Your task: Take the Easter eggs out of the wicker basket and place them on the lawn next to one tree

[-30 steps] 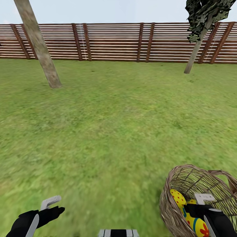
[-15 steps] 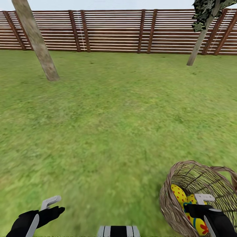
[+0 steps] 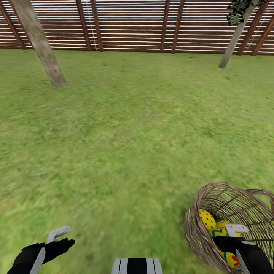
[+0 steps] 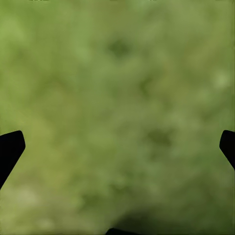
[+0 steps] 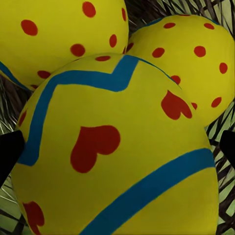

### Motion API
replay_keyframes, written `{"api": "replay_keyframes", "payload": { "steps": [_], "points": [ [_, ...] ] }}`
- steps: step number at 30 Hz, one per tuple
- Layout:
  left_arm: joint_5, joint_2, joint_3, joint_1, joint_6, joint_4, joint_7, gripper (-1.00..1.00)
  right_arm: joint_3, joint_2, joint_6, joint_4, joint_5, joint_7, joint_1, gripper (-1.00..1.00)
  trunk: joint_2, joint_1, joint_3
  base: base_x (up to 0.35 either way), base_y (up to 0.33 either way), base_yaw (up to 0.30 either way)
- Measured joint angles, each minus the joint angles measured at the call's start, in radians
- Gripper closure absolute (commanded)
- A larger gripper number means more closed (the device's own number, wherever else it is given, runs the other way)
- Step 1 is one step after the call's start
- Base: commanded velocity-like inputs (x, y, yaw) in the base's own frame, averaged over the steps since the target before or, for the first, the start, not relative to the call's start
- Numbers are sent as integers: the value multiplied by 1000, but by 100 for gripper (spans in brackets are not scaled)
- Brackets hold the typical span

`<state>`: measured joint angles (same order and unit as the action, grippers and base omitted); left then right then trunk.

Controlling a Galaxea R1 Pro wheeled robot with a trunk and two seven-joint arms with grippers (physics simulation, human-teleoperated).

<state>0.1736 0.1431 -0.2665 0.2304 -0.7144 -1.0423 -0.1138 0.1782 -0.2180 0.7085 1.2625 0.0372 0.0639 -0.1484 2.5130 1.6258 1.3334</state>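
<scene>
While inside wicker basket (image 3: 198, 232): three Easter eggs (image 5: 117, 147) counted | right gripper (image 5: 117, 147) spread around one | left gripper (image 4: 117, 147) released | two trunks seen

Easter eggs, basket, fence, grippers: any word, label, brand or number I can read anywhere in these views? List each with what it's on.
None: no readable text in any view.
Easter eggs: only red hearts, red dots and teal zigzag bands, no letters.
Wicker basket: plain weave, no tag.
Fence: bare slats, no sign.
Left gripper and right gripper: black and grey, no markings seen.
Striped black and white part at the head view's bottom edge: stripes only.
</scene>
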Motion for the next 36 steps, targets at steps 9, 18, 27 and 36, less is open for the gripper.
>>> {"api": "replay_keyframes", "payload": {
  "steps": [9,18,27,36],
  "points": [
    [0,-17,-1,-1,1,0,1,-100,0,-1,-1,1,1,0,0,100,0,0,0,0,0,0],
    [0,-19,-2,0,1,0,2,-100,0,-1,0,1,5,-1,0,100,0,0,0,0,0,0],
    [0,-19,-2,0,1,-1,1,-100,0,-1,0,-1,5,-3,-1,100,0,0,0,0,0,0],
    [0,-19,-1,0,0,-1,1,-100,-1,0,-1,-2,5,-5,-1,100,0,0,0,0,0,0]
  ]
}}
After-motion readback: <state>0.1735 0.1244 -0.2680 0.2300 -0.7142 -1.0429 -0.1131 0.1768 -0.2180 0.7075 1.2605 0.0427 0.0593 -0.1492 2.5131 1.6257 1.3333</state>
